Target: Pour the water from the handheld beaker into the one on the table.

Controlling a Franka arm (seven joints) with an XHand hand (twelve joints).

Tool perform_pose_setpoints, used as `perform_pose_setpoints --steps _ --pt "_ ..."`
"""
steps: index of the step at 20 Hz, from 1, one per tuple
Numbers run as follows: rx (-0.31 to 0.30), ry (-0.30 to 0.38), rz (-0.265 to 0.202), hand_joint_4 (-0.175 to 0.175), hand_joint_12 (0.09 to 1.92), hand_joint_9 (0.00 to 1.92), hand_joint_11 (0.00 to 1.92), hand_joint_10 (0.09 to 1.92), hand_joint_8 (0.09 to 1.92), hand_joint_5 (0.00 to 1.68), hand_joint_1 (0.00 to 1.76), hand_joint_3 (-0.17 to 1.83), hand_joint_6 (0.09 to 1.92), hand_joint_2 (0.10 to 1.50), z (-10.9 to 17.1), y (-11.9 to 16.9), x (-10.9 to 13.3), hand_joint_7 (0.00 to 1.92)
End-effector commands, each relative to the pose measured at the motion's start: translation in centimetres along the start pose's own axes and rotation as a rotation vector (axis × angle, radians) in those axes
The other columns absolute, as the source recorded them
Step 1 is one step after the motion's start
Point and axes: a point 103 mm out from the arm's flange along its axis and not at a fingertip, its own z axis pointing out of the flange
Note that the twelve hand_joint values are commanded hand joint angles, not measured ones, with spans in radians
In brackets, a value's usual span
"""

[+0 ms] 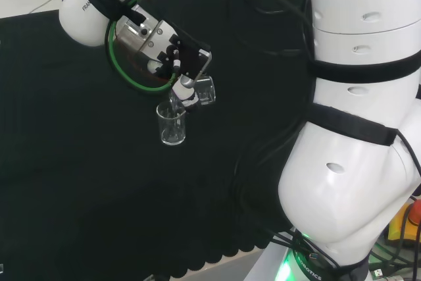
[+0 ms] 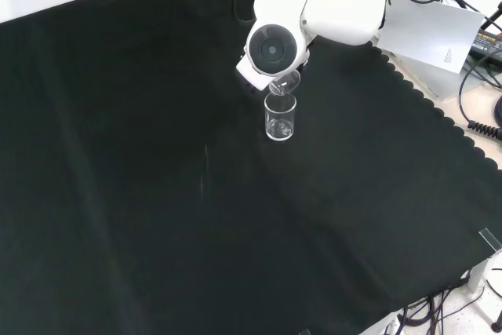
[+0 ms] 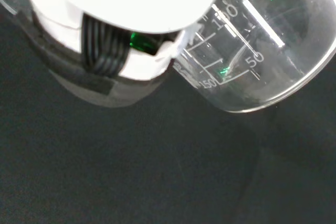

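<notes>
A clear glass beaker (image 1: 172, 125) stands upright on the black cloth (image 1: 79, 182); it also shows in the front view (image 2: 280, 118). My hand (image 1: 179, 64) is curled round a second clear beaker (image 1: 200, 91), tipped far over with its lip just above the standing beaker's rim. In the front view the tipped beaker (image 2: 284, 83) peeks out under the arm's white link (image 2: 274, 49), right above the standing one. The wrist view has the held beaker (image 3: 252, 51) close up, with printed marks on its wall, beside a white part of my hand (image 3: 126, 3). I cannot make out water in either beaker.
The arm's big white links (image 1: 355, 129) rise at the right of the head view. The cloth's scalloped edge (image 2: 439, 115) runs along the right of the front view, with cables and a white sheet (image 2: 431, 29) beyond it.
</notes>
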Motion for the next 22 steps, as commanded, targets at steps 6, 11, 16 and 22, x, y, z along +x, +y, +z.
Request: perform_pose_setpoints --steps 6,11,16,22 --pt "0.029 -0.025 0.014 -0.175 0.58 1.60 1.45 0.09 0.40 1.42 1.43 0.43 0.26 0.71 -0.47 0.23 0.46 1.38" --pt "0.053 -0.031 0.020 -0.175 0.58 1.60 1.45 0.09 0.41 1.42 1.43 0.42 0.26 0.71 -0.35 0.40 0.65 1.37" --pt "0.071 -0.040 0.029 -0.175 0.58 1.60 1.45 0.09 0.41 1.42 1.43 0.42 0.26 0.71 -0.31 0.40 0.59 1.37" --pt "0.062 -0.040 0.037 -0.175 0.58 1.60 1.46 0.09 0.41 1.42 1.43 0.42 0.27 0.71 -0.45 0.23 0.42 1.37"
